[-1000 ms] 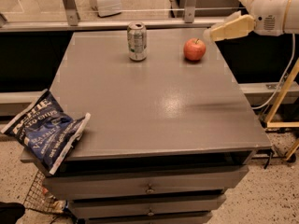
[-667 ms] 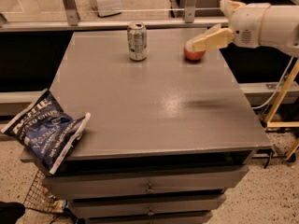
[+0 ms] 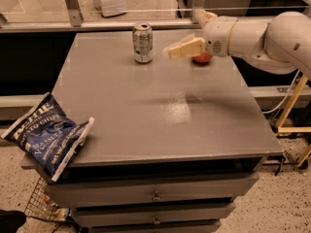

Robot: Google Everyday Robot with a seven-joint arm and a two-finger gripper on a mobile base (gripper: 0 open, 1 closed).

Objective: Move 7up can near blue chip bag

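Reaching: the jaws (image 3: pixel 176 51) are seen poised above the far side of the desk (image 3: pixel 160 115), just right of the can (image 3: pixel 143 42) and apart from it.
Can: stood upright near the desk's far edge, left of centre, pull-tab up; no contact with anything but the desk.
Bag: the blue chip bag (image 3: pixel 47 139) is draped over the near left corner, part of it hanging past the edge, well apart from the can.
Handling: the can is judged light, thin-walled and smooth, so it could be dented by a hard squeeze and tipped by a sideways knock; a grip across the mid-body, below the rim, is thought safest.
Jaws: nothing is held; they are fully open.
Arm: the white forearm is stretched in from the right, roughly level over the desk, wrist turned so the fingers point left toward the can.
Apple: a red apple (image 3: pixel 202 58) is partly hidden behind the wrist.
Stage: the approach is judged under way, with the grasp not yet made.
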